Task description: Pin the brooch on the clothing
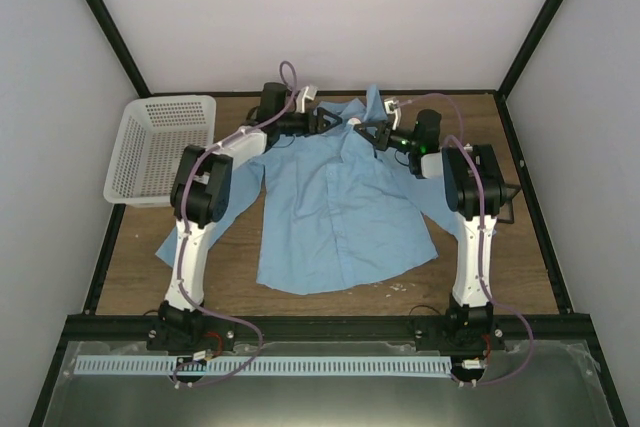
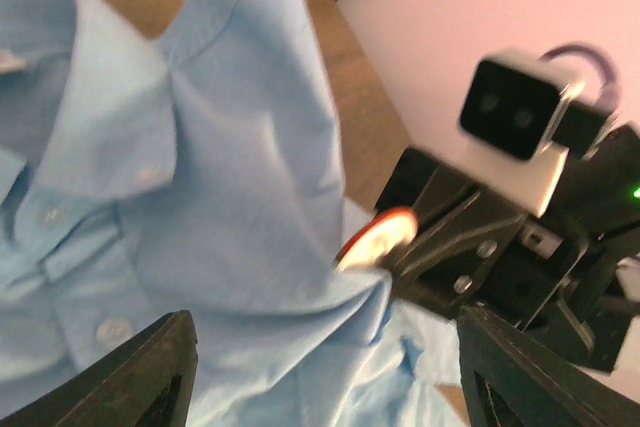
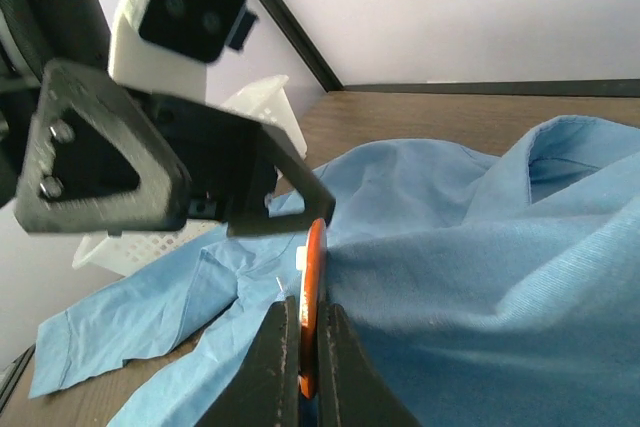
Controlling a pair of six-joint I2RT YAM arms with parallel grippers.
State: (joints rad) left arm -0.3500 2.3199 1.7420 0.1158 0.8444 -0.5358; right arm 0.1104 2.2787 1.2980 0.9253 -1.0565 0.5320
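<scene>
Currently both arms reach to the far middle of the table (image 1: 135,277), wrists turned in toward each other over the collar end of the shirt (image 1: 340,207).

Left arm (image 1: 200,187): rises from its near-left base, bends at the elbow and runs far and right. The left gripper (image 1: 335,119) points right at the collar area. Wrist view shows its fingers (image 2: 150,372) spread wide with nothing clamped between them, released, blue fabric, the brooch and the right gripper lying beyond the gap. From the right wrist view one finger's tip sits just beside the top of the brooch; cannot tell if it touches.

Right arm (image 1: 470,177): up from the near-right base, elbow bent, forearm angled far and left. The right gripper (image 1: 372,132) faces the left one, close to it, and its fingers (image 3: 275,367) are clenched on the brooch (image 3: 312,287).

Brooch: orange-red disc, held upright and seen edge-on from the right wrist, its lower edge pinched between the right fingers. It is pressed against a raised fold of shirt near the collar, far-centre of the table.

Shirt: light blue, spread flat front-up mid-table, collar at the far side, one sleeve trailing near-left.

White mesh basket (image 1: 165,100) sits far-left, apart from the shirt body.
</scene>
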